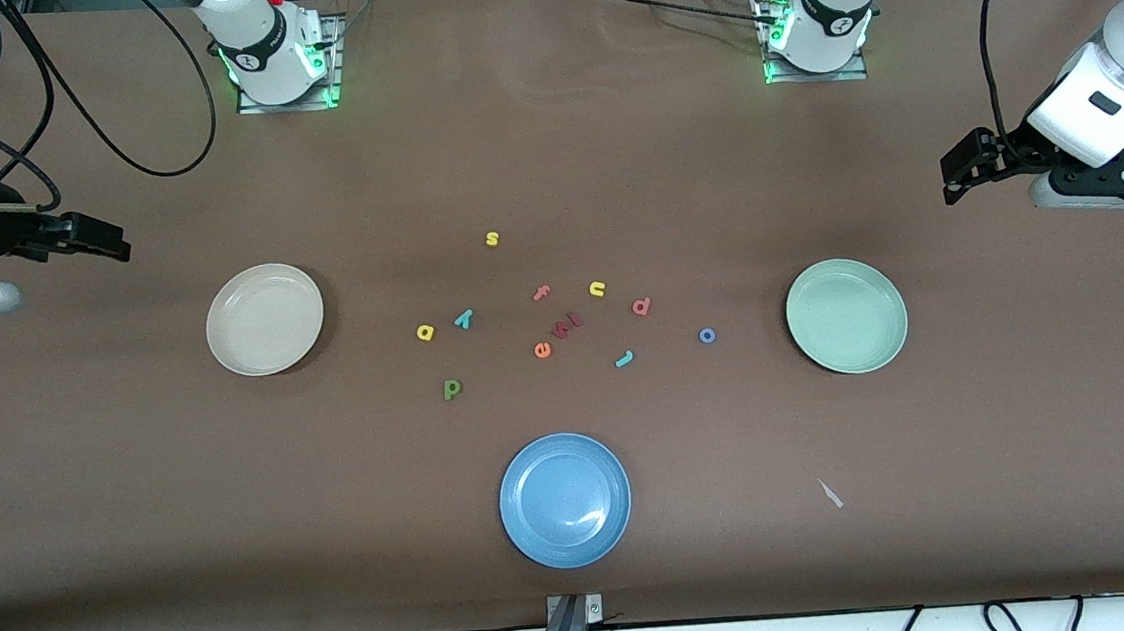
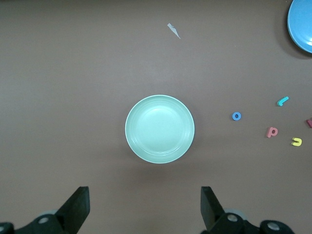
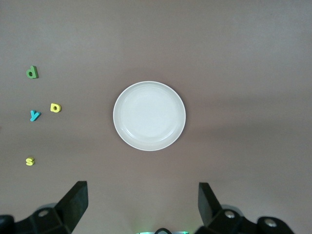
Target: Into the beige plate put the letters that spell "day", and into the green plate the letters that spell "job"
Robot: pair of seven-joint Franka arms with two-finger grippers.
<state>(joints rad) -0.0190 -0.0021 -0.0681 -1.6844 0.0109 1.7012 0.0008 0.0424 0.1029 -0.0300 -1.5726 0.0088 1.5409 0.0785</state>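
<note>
Tiny foam letters (image 1: 463,319) between empty beige plate (image 1: 264,319) and green plate (image 1: 846,315) — left gripper (image 2: 144,207), right gripper (image 3: 141,204) wide, empty

The only readable signs are the foam letters themselves, loose on the tabletop (image 1: 133,470) between the two end effectors. Nearer the right end effector (image 3: 141,204): a yellow "s" (image 1: 492,239), a yellow "a" (image 1: 425,332), a teal "y" (image 1: 464,318) and a green "d" (image 1: 451,389). Mid-cluster: a pink "f" (image 1: 541,293), a yellow "u" (image 1: 597,289) and an orange "e" (image 1: 543,349). Nearer the left end effector (image 2: 145,207): a pink "p" (image 1: 641,306), a teal "j" (image 1: 625,358) and a blue "o" (image 1: 707,335). Two dark red letters (image 1: 567,324) cannot be read.
</note>
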